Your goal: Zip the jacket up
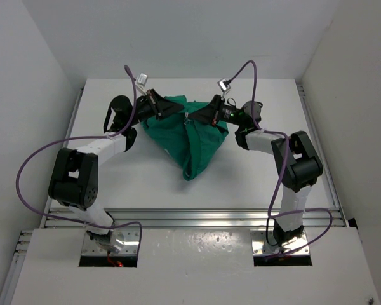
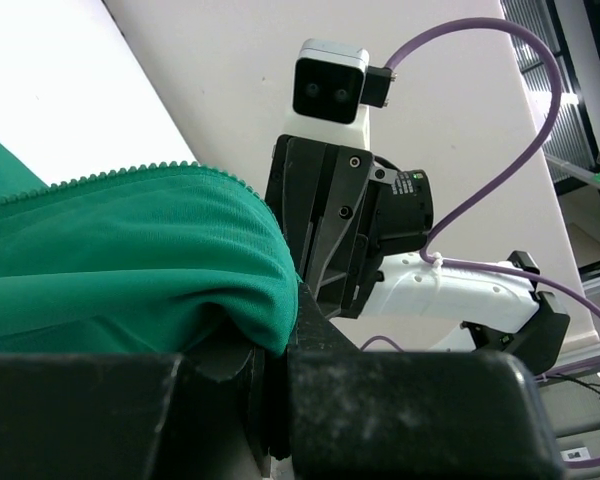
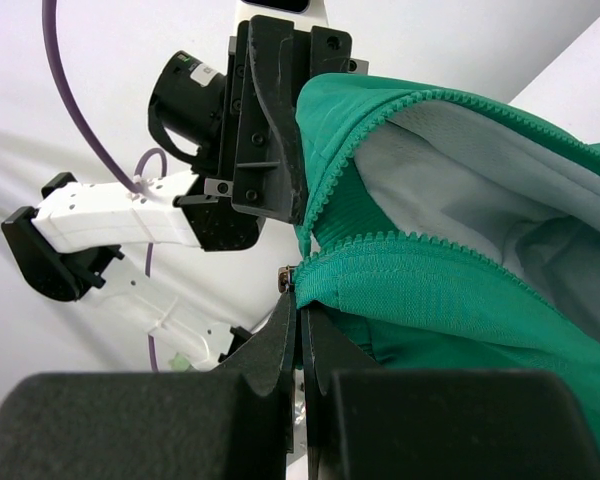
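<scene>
While both arms hold it up, the small green fabric jacket [image 1: 192,143] hangs bunched over the far middle of the white table [image 1: 133,181], sagging to a point toward the bases. Near the middle of its far side the left gripper [image 1: 160,107] is clamped on fabric. The right gripper [image 1: 206,114] is pinched tight on the edge where the green zipper teeth [image 3: 450,97] converge, with a small metal part [image 3: 287,276], possibly the slider, at its tips. Both tooth rows run away from those tips. Judgement: the right arm is nearer and should pull along the rows.
</scene>
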